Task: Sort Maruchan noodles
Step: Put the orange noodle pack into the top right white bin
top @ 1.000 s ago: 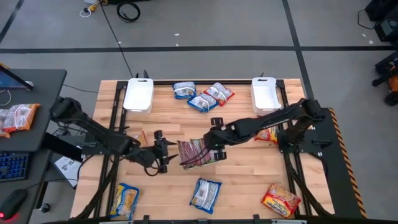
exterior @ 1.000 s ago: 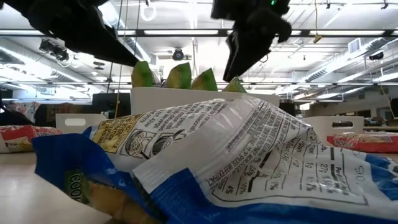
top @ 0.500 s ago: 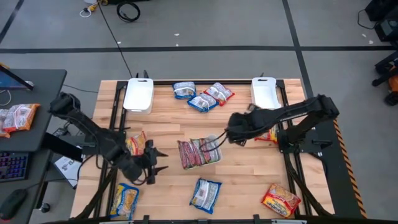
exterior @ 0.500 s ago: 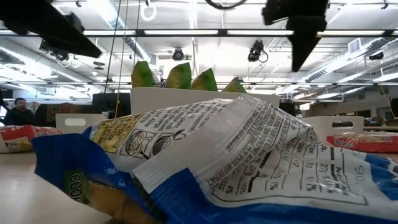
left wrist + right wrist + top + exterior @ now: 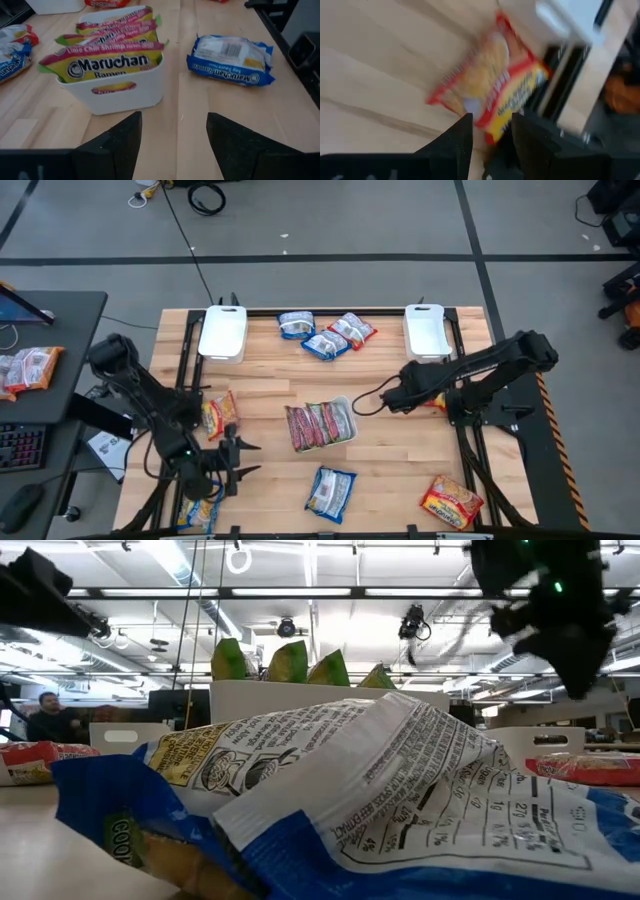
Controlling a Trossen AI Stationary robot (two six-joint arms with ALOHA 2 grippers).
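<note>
Plastic wrapping makes the Maruchan noodles light, crinkly and a little slippery, and the dry block inside is brittle, so I judge that a soft pinch on a short edge or a corner seam is safer than squeezing the middle. My landmark is the white tray [image 5: 338, 423] in the middle of the wooden surface [image 5: 395, 460], which already holds several green-and-pink packets [image 5: 102, 62] standing on edge. A blue-and-white packet [image 5: 329, 490] lies flat just toward the front of the tray, with bare wood around it on all sides, so it is easy to reach. To the tray's right lies an orange-red packet [image 5: 490, 92], partly hidden under the right arm and close to the black frame rail, so there is little room on that side. The right claw [image 5: 385, 400] hangs between the tray and this packet, its fingers spread a little and empty. The left claw [image 5: 235, 465] is to the tray's front-left, spread wide and empty, beside a yellow packet [image 5: 200, 506] at the front edge. Three more packets [image 5: 325, 333] lie well behind the tray.
</note>
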